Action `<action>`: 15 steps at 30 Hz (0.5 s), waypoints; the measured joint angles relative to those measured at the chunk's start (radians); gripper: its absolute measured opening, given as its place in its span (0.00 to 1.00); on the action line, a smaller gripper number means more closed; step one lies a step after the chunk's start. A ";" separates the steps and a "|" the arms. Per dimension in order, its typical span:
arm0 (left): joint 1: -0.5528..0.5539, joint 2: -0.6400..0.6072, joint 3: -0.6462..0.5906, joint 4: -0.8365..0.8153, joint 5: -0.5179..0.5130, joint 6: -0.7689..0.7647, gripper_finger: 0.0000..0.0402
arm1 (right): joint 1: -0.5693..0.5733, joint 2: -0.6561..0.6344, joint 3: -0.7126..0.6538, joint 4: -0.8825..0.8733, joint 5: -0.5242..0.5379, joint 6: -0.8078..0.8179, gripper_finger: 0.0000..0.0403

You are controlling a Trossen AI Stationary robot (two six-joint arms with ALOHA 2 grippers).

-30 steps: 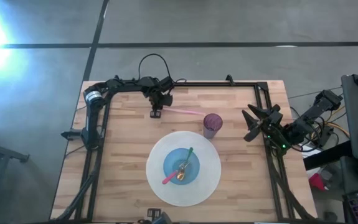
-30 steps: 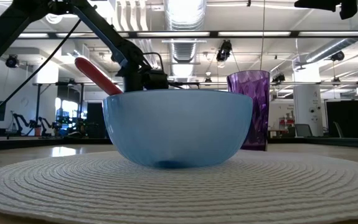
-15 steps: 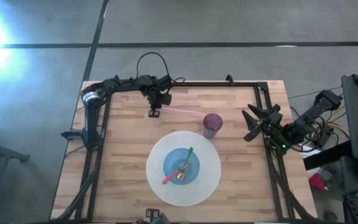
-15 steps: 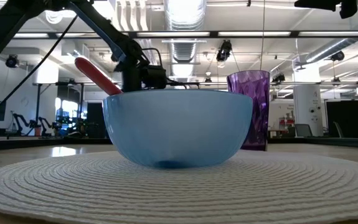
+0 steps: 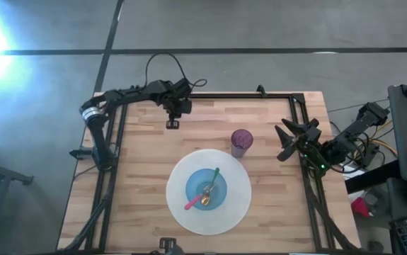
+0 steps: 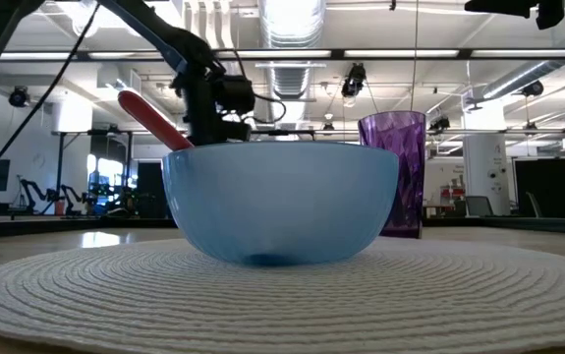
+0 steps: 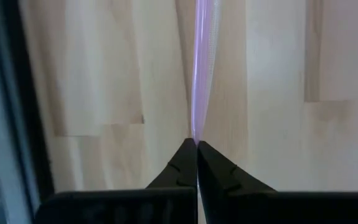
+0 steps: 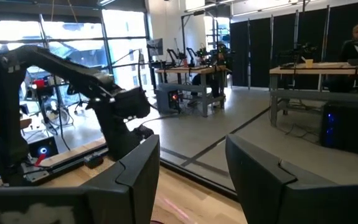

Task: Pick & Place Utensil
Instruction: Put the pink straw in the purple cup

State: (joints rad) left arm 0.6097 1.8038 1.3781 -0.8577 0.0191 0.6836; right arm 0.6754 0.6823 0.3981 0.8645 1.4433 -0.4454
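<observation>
Since a second ago, the left arm has risen, carrying its tool almost straight up; the right arm has not moved.

Seen from above, the left tool (image 5: 173,123) sits over the far part of the wooden tabletop (image 5: 139,184), left of the purple cup (image 5: 241,142). A round white placemat (image 5: 238,205) lies near the middle, with a blue bowl (image 5: 192,185) on it. Inside the bowl rest a green-handled utensil (image 5: 215,175), a pink-handled utensil (image 5: 192,204) and a gold spoon (image 5: 206,199). The right tool (image 5: 284,142) waits at the right edge of the tabletop, fingers spread and empty.

From tabletop height, the blue bowl (image 6: 280,202) fills the middle on the woven placemat (image 6: 282,295). A red handle (image 6: 151,120) sticks up from its left side. The purple cup (image 6: 392,174) stands behind it to the right, and the left arm hangs beyond the bowl.

The left wrist camera shows the left tool (image 7: 197,144) clenched on the end of a thin translucent pink utensil (image 7: 201,68), which stretches away over the wood.

The right wrist camera shows the right tool (image 8: 191,180) released, with the left arm across the tabletop and a faint pink streak on the wood.
</observation>
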 joint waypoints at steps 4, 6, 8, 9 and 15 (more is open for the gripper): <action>0.004 -0.062 0.000 0.000 -0.001 -0.005 0.00 | 0.000 0.000 0.000 0.000 0.000 0.000 0.44; 0.005 -0.097 0.000 0.000 -0.002 -0.012 0.00 | 0.000 0.000 0.000 0.000 0.000 0.000 0.44; 0.006 -0.135 0.000 0.000 -0.003 -0.018 0.00 | 0.000 0.000 0.000 0.000 0.000 0.000 0.44; 0.006 -0.155 0.000 0.000 -0.003 -0.023 0.00 | 0.000 0.000 0.000 0.000 0.000 0.000 0.44; 0.006 -0.266 -0.008 0.013 0.000 -0.050 0.00 | 0.000 0.000 0.000 0.001 -0.001 0.000 0.44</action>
State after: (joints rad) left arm 0.6152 1.5381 1.3700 -0.8450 0.0194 0.6332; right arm 0.6754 0.6823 0.3981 0.8654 1.4425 -0.4454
